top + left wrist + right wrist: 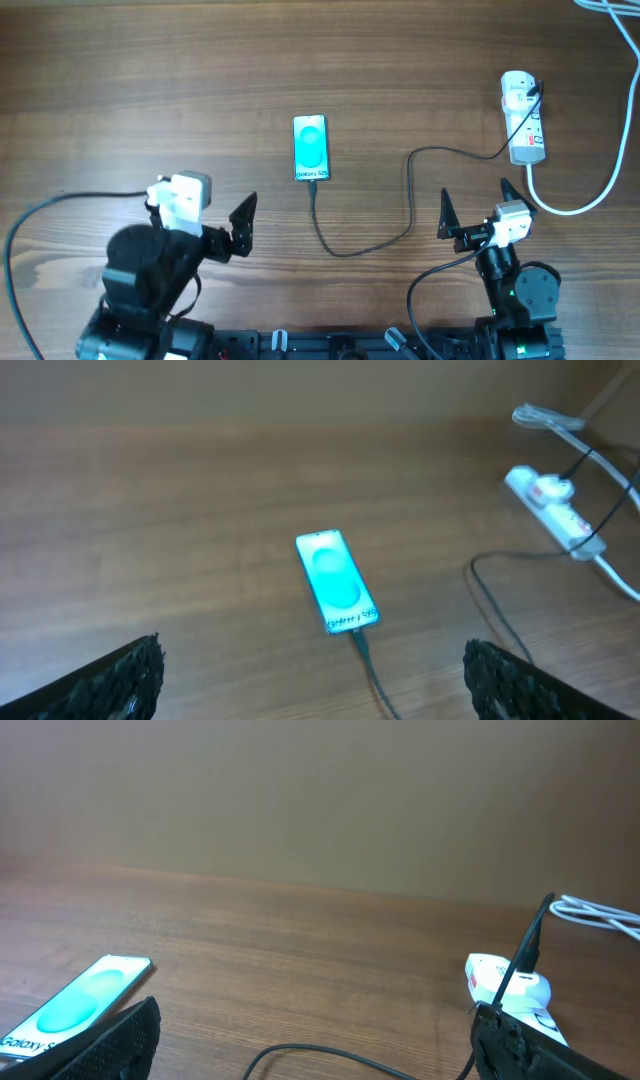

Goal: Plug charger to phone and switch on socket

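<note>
At the bottom right of the overhead frame, the right gripper stood open and empty; the left gripper, lower left, gaped likewise. Farther up, the charger met the lower edge of the phone, apparently plugged in. The socket lay lengthwise up-frame at upper right, nearer the right gripper.

Your overhead camera looks straight down on the worktop from well above. Your left wrist camera tilts downward, closer in. Your right wrist camera sits low, near level. All three share the phone and socket.
</note>
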Controlling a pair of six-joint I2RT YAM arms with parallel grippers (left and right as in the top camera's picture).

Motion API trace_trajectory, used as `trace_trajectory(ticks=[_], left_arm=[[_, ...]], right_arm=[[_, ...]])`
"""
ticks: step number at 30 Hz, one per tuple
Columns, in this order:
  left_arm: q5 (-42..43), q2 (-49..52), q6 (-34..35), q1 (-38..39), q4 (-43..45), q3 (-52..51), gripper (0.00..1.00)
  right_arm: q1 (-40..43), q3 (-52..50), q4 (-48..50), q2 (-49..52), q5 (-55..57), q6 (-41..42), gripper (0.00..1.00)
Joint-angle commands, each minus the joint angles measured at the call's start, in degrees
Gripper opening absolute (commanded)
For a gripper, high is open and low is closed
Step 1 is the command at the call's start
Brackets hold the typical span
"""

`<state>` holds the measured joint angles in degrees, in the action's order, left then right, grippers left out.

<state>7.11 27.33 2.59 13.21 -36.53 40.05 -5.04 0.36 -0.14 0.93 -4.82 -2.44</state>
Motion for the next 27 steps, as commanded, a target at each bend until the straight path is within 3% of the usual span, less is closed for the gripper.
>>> trace_trajectory(ticks=[1,8,15,27], left_arm=[[-0.7,-5.7,-0.9,0.0,4.3,-6.9,1.0],[-0.5,-16.2,-0.8,-1.9,13.4,-18.3,1.0],[-0.5,-23.2,-0.7,-4.0,15.7,-23.8,1.0],[1.0,-27.2,0.0,-6.0,27.3,-31.8,1.0]], right_arm=[[0.4,-0.1,0.2,-0.7,0.9,1.0,1.0],[0.4,-0.1,0.2,-0.7,0.9,1.0,1.0],[0.4,-0.1,0.2,-0.7,0.9,1.0,1.0],[0.4,-0.1,0.2,-0.7,0.9,1.0,1.0]])
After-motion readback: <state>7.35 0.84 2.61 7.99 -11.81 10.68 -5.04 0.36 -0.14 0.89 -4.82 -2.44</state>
